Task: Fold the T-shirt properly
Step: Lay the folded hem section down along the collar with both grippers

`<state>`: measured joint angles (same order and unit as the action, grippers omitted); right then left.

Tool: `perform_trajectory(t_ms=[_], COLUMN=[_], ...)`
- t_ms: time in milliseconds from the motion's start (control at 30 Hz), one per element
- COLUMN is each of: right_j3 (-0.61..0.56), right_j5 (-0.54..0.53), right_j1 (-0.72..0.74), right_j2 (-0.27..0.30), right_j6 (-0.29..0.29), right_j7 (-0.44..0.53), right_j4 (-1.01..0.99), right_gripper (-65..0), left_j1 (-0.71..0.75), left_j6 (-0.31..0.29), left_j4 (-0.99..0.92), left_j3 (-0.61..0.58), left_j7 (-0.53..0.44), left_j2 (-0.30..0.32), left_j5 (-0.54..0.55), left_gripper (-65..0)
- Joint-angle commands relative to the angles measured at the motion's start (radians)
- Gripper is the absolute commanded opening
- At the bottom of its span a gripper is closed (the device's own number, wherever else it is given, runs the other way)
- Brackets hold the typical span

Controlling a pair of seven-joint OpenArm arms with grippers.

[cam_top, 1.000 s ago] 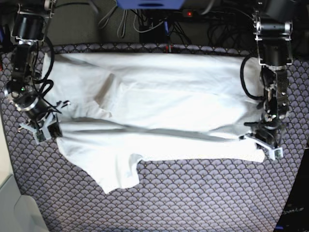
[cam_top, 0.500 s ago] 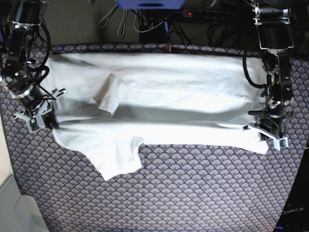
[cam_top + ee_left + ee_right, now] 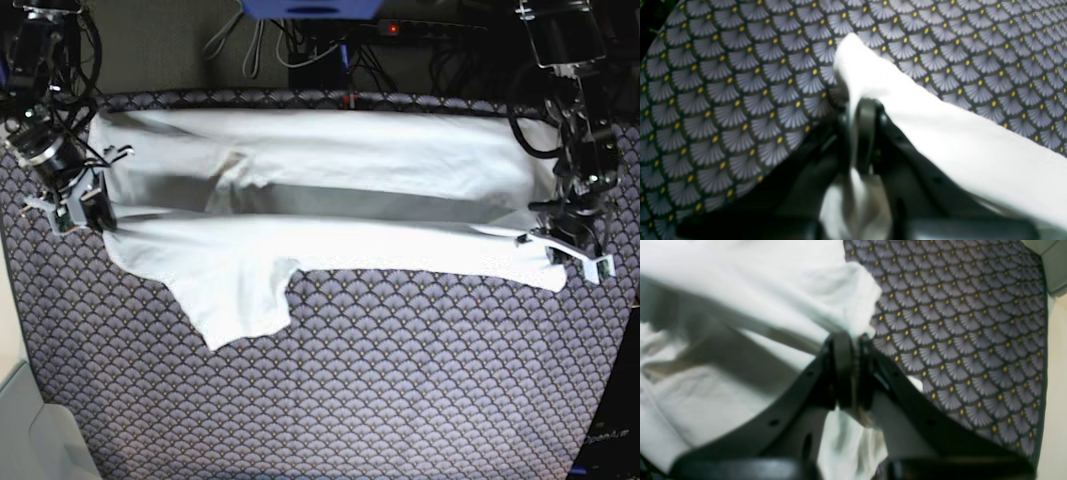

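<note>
The white T-shirt (image 3: pixel 330 215) lies lengthwise across the purple-grey scallop-patterned cloth (image 3: pixel 420 400). Its front half is lifted into a taut band, with a shadow under it, and one sleeve (image 3: pixel 245 305) trails toward the front. My left gripper (image 3: pixel 567 250), at the right of the base view, is shut on the shirt's corner. In the left wrist view the black fingers (image 3: pixel 866 133) pinch white fabric (image 3: pixel 957 143). My right gripper (image 3: pixel 82 208), at the left of the base view, is shut on the opposite end. The right wrist view shows its fingers (image 3: pixel 843 370) clamped on bunched cloth (image 3: pixel 756 290).
Cables (image 3: pixel 300 50) and a power strip with a red light (image 3: pixel 392 28) run behind the table's back edge. A blue object (image 3: pixel 310 8) sits at top centre. A pale surface (image 3: pixel 20 430) borders the cloth at the front left. Patterned cloth (image 3: pixel 957 323) shows beside the shirt.
Both grippers have moved toward the back of the table with the shirt's ends in their grip. The lifted edge and the sleeve have been drawn back with them.
</note>
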<state>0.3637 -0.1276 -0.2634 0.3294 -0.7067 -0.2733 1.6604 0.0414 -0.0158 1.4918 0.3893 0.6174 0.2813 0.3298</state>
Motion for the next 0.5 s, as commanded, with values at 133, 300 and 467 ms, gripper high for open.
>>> perform_trajectory(t_ms=[133, 300, 467], right_j3=[0.008, 0.008, 0.007], right_j5=[-0.011, -0.011, -0.011], right_j1=[-0.032, -0.073, -0.101], right_j2=[0.015, 0.015, 0.015], right_j6=[0.009, 0.009, 0.009], right_j7=[0.026, 0.026, 0.026], right_j4=[0.056, 0.06, 0.06], right_gripper=[-65.0, -65.0, -65.0], left_j1=[0.039, 0.067, 0.096], left_j6=[0.003, 0.003, 0.003], left_j4=[0.056, 0.053, 0.06], left_j3=[0.009, 0.009, 0.009], left_j7=[-0.027, -0.027, -0.027], left_j2=[0.02, 0.026, 0.026], left_j5=[-0.002, -0.002, -0.002], left_gripper=[-64.5, -64.5, -64.5])
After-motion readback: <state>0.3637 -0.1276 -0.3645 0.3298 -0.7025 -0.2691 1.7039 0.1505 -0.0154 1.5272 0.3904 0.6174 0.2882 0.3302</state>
